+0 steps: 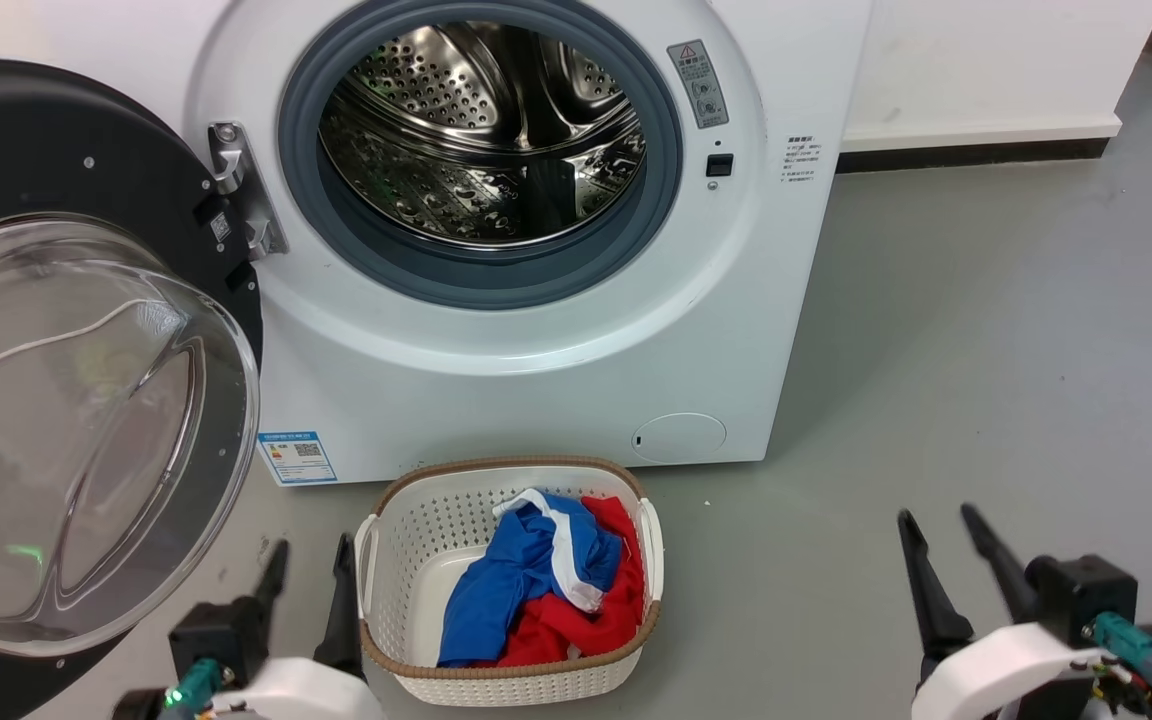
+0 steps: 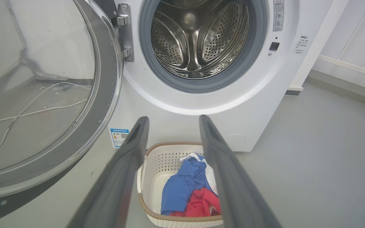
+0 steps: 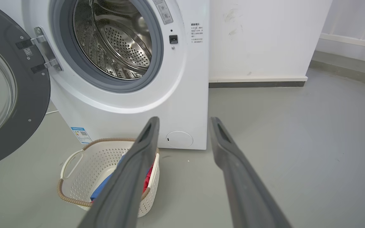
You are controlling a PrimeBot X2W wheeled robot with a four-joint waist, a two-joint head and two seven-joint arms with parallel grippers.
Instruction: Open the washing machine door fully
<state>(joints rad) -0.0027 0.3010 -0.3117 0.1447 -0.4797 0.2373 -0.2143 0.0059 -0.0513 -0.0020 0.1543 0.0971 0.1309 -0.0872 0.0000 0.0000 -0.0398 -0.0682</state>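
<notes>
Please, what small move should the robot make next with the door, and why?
Probably just draw the left claw back a little, clear of the door. The door already stands swung wide to the left, the drum is fully exposed, and both the left and the right claw are open and empty.

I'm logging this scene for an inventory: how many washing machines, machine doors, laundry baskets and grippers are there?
washing machine: 1
washing machine door: 1
laundry basket: 1
grippers: 2 (left gripper, right gripper)
Total: 5
</notes>
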